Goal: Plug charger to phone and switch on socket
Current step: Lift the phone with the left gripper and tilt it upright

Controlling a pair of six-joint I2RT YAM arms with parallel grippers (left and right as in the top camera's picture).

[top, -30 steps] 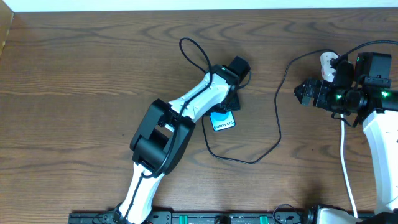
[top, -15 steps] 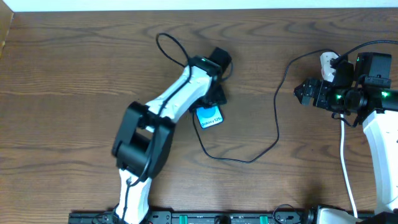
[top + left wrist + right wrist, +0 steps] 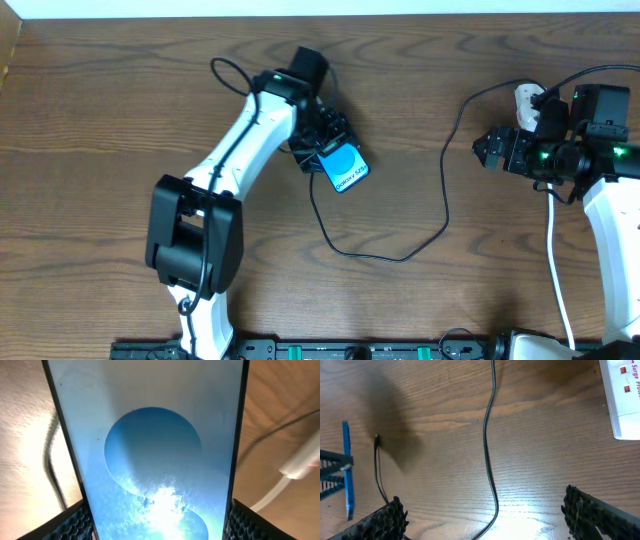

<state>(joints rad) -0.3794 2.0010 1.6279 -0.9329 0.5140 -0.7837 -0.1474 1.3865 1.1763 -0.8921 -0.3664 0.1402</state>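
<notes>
The phone (image 3: 343, 168) has a bright blue screen. My left gripper (image 3: 318, 140) is shut on it, left of the table's middle. In the left wrist view the phone (image 3: 150, 435) fills the frame between the two fingers (image 3: 157, 522). The charger's black cable (image 3: 446, 200) loops across the table to a white adapter (image 3: 524, 97). Its plug tip (image 3: 376, 437) lies on the wood, apart from the phone's edge (image 3: 346, 470). My right gripper (image 3: 487, 148) is open and empty (image 3: 490, 520) above the cable (image 3: 489, 435). The socket (image 3: 621, 395) is a white strip with red markings.
The table is brown wood (image 3: 120, 120). A white cord (image 3: 556, 260) runs down the right side by my right arm. A white cord end (image 3: 300, 462) lies on the wood right of the phone.
My left arm has swung left and further back with the phone in its grip, and the phone has turned. The right arm and the cable's loop have not moved.
</notes>
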